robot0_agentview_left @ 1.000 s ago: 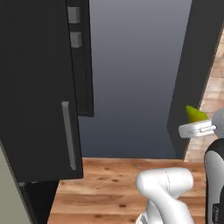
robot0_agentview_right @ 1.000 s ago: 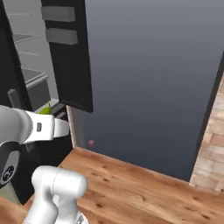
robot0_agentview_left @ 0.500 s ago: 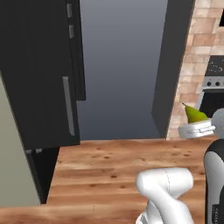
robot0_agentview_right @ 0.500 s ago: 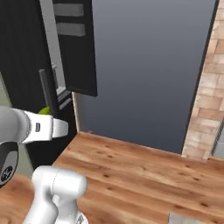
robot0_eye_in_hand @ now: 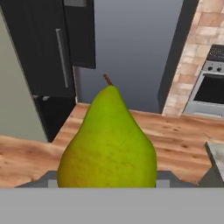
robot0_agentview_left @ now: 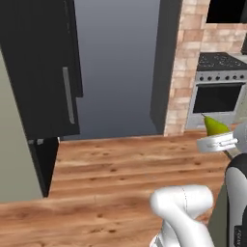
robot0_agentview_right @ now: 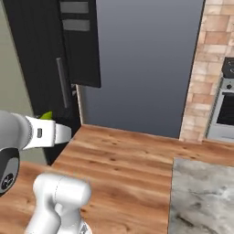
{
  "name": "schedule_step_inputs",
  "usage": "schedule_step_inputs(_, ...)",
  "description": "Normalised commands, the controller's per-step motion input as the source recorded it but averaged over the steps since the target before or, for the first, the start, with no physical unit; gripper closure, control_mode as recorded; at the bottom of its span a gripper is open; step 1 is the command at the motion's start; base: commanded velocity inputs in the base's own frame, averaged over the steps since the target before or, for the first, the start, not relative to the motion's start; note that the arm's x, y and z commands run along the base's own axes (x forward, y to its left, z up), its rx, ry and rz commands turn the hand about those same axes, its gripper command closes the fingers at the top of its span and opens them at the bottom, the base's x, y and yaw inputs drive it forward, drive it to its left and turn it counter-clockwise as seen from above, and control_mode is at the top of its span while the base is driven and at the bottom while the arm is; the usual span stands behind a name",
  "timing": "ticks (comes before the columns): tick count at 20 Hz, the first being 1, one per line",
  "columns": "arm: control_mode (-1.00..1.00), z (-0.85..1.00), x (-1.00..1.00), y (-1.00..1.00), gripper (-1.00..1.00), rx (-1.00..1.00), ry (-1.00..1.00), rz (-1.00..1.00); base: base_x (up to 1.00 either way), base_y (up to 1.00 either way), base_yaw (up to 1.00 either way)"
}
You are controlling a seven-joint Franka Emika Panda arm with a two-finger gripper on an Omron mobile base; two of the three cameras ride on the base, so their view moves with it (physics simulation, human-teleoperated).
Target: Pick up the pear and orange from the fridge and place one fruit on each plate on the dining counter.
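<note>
Pear: the yellow-green pear with a tapering top and short brown stem (robot0_eye_in_hand: 108, 140) sits in the lower middle of the hand view, upright, right in front of the camera; in the left base view it shows at the right edge, above the white wrist (robot0_agentview_left: 214, 126); in the right base view a green tip peeks over the forearm at the left (robot0_agentview_right: 46, 115).
Jaws: clenched on the pear, judging by how the fruit rides with the hand off any shelf or desk; the grey fingers themselves show on either side of the fruit's base.
Fridge: the tall glossy black fridge (robot0_agentview_left: 43, 72) stands in the upper left of the left base view, apart from the arm across the wooden floor (robot0_agentview_left: 111, 169).
Surroundings: a brick wall (robot0_agentview_right: 205, 77) and a steel oven (robot0_agentview_left: 217, 96) lie to the right; a corner of a grey-white marbled desk (robot0_agentview_right: 203, 196) shows in the lower right of the right base view.
Done: the pear is out of the fridge and in hand.
Left: by my reading, carrying it to a plate, releasing it, then fetching the orange for the other plate.
Progress: roughly a quarter through, as a judgement.
</note>
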Motion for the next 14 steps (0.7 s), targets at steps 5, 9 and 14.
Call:
schedule_step_inputs(5, 1.00, 0.00, 0.00, 0.00, 1.00, 0.00, 0.00, 0.00, -1.00, -0.15, -0.22)
schedule_step_inputs(9, 1.00, 0.00, 0.00, 0.00, 1.00, 0.00, 0.00, 0.00, -1.00, -0.02, -0.21)
schedule_step_inputs(14, 1.00, 0.00, 0.00, 0.00, 1.00, 0.00, 0.00, 0.00, -1.00, -0.05, -0.22)
